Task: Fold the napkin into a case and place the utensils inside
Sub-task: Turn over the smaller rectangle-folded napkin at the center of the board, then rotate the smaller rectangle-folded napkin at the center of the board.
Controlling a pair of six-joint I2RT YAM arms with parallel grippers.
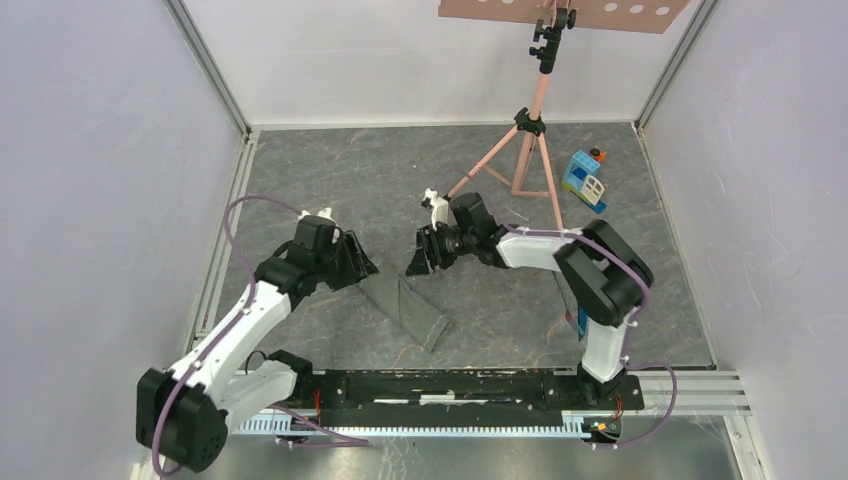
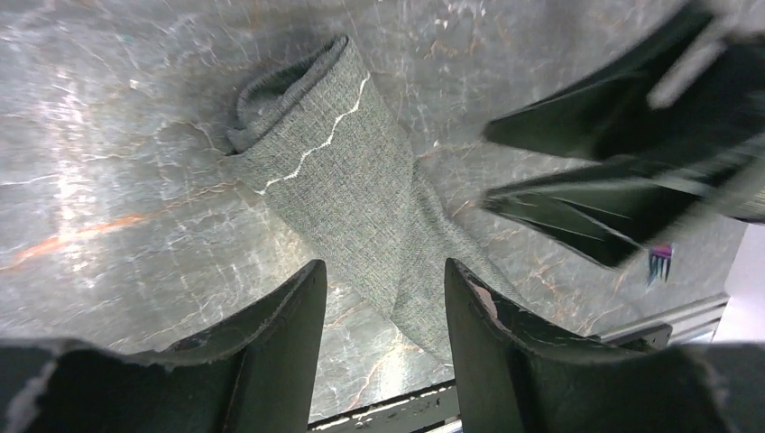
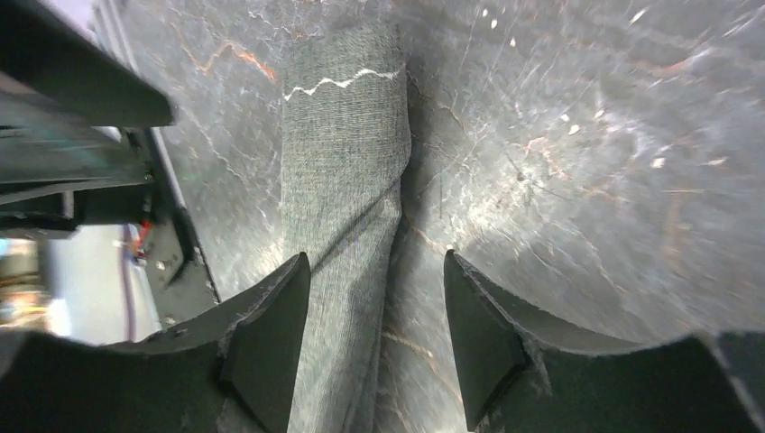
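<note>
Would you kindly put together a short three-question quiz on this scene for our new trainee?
1. True or false: the napkin lies folded into a narrow strip.
2. The jaws of the left gripper and the right gripper stand: A) open, B) shut on the napkin, C) shut and empty.
3. On which arm's side does the toy block house stand?
Key: 1 true; 2 A; 3 the right arm's side.
</note>
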